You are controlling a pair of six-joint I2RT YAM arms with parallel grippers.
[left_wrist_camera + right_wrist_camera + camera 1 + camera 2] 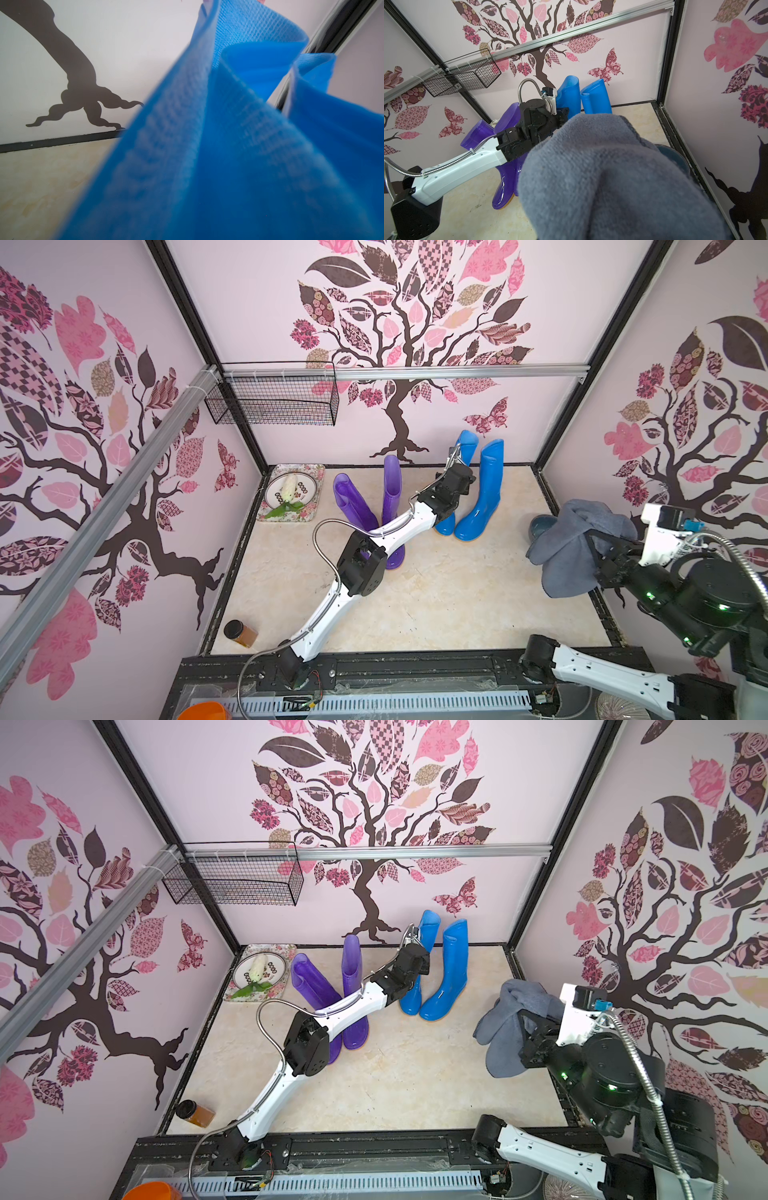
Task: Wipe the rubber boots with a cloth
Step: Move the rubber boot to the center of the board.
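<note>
Two purple rubber boots (353, 502) stand left of centre, one leaning. Two bright blue rubber boots (484, 489) stand at the back, upright. My left gripper (464, 481) is at the shaft of the rear blue boot (467, 445). In the left wrist view that boot's folded blue wall and mesh lining (228, 124) fill the frame and hide the fingers; the gripper looks shut on it. The grey-blue cloth (569, 547) hangs in the air at the right, draped over my right gripper (595, 545), which is shut on it. The cloth (612, 176) covers the fingers in the right wrist view.
A grey-blue bowl (542, 526) sits on the floor behind the cloth. A floral tray (313, 472) with a plate lies at the back left. A wire basket (274, 402) hangs on the rail. An amber jar (241, 632) lies at the front left.
</note>
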